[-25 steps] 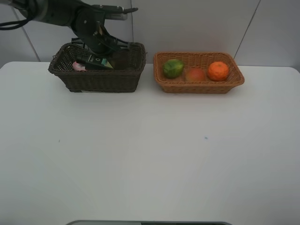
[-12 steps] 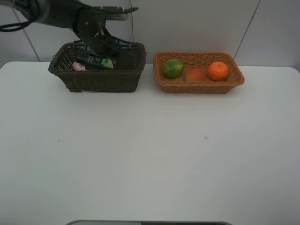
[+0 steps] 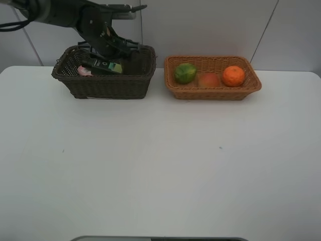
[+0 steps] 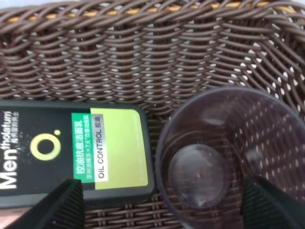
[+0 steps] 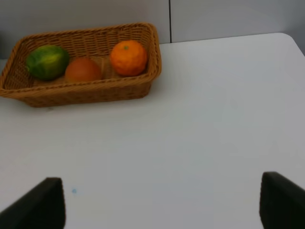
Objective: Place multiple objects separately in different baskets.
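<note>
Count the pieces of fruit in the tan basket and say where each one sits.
3: green fruit at the left end, peach in the middle, orange at the right end of the tan basket. None appear hidden.

In the high view the left arm [image 3: 75,17] covers the back of the dark basket [image 3: 105,85]; the cup inside cannot be made out, and the pink tube [image 3: 84,72] shows only a sliver at nine o'clock. The bottle [image 4: 71,152] is cut off by the wrist picture's edge.
</note>
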Tool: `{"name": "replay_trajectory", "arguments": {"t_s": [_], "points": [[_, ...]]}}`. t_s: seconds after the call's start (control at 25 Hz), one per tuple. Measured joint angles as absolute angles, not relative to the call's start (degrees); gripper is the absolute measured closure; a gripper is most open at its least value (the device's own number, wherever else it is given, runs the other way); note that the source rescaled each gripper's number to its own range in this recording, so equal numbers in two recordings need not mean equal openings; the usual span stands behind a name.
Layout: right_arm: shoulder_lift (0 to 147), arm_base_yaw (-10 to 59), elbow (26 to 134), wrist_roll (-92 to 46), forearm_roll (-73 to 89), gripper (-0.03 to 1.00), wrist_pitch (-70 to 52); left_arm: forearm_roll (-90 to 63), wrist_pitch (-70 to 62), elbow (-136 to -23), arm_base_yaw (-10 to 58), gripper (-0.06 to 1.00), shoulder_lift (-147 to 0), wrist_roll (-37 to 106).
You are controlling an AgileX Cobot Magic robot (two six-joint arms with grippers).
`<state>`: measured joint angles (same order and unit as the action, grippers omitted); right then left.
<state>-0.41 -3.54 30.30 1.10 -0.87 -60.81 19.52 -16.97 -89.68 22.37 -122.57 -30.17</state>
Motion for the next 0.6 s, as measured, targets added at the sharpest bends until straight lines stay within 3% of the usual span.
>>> {"name": "replay_trajectory", "arguments": {"t_s": [0.6], "points": [[-0.4, -3.5, 30.3, 1.1, -0.9, 0.26, -60.8, 19.5, -34.9, -85.1, 22.4, 0.09, -101.5, -28.2]]}}
